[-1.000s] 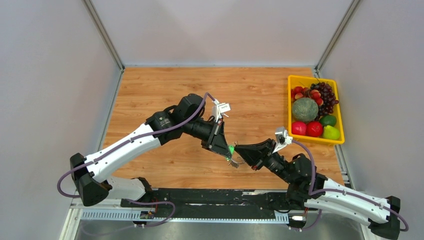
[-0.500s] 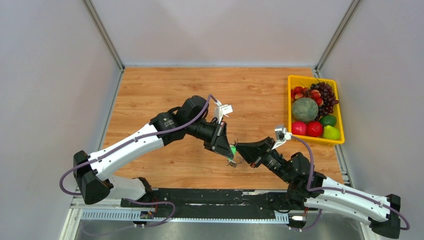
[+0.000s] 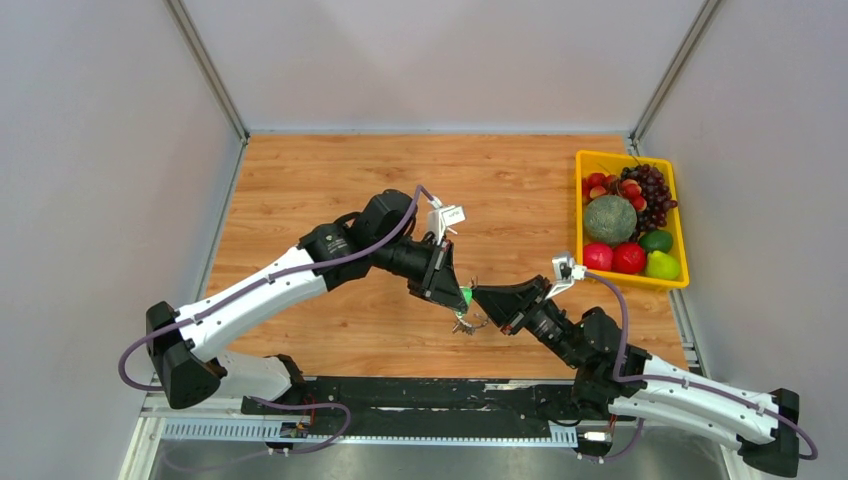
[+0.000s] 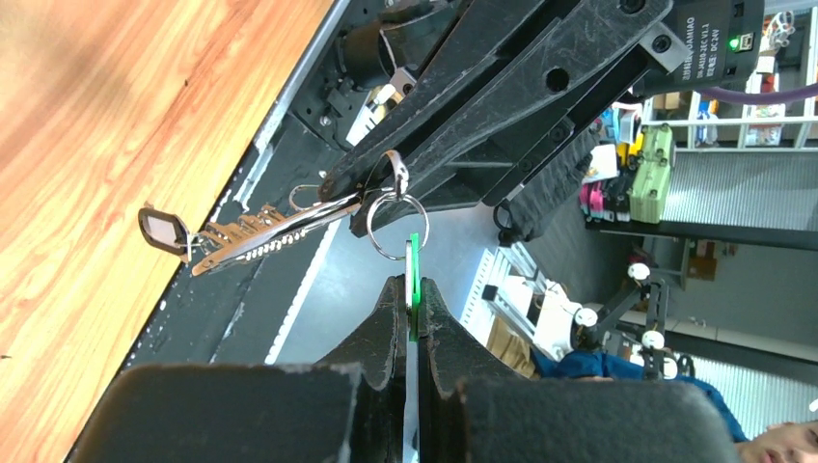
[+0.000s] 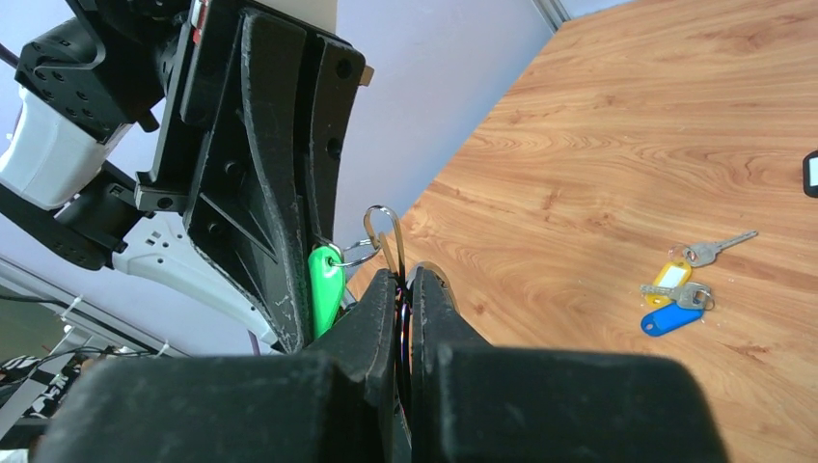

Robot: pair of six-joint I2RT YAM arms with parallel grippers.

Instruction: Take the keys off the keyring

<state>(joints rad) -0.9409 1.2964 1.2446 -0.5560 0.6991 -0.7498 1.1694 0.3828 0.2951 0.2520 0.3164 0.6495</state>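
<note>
My left gripper point(image 3: 461, 297) is shut on a green key tag point(image 4: 414, 275), held above the table; the tag also shows in the right wrist view point(image 5: 325, 287). The tag's small loop point(image 4: 396, 224) hooks onto the keyring point(image 5: 384, 231), a thin silver loop. My right gripper point(image 3: 479, 297) is shut on that keyring, tip to tip with the left gripper. Silver keys point(image 4: 260, 231) hang from the ring below the fingers. A yellow-tagged key point(image 5: 666, 280) and a blue-tagged key point(image 5: 668, 319) lie loose on the table.
A yellow tray point(image 3: 581, 200) of fruit stands at the right edge of the wooden table point(image 3: 330, 180). A dark object point(image 5: 810, 174) shows at the right edge of the right wrist view. Grey walls enclose the table on three sides.
Both grippers have barely moved, still joined at the hanging keys. Their grips have not changed.
</note>
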